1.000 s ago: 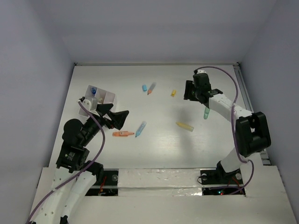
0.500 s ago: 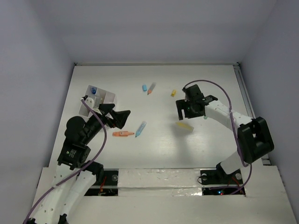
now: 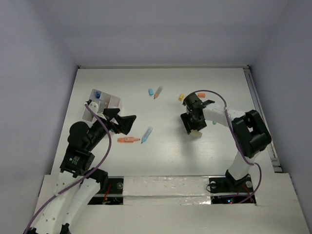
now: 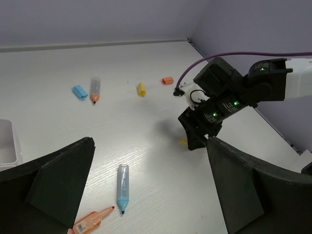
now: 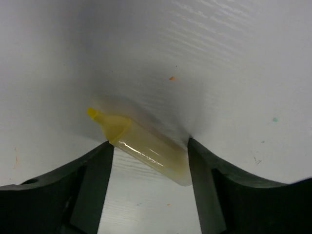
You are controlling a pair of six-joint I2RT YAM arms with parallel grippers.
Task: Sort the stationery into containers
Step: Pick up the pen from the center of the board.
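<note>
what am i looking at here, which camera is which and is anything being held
These are two robot arms bolted at the near edge of a white table, each ending in a two-finger gripper. One picture looks down from above. The other two come from cameras on the wrists, so each shows its own black fingers. Loose on the table lie an orange marker, a blue marker, a blue cap and a yellow cap. A white divided box stands at the left. The left gripper is open and empty. The right gripper straddles a yellow highlighter lying on the table; whether it pinches it is unclear.
</note>
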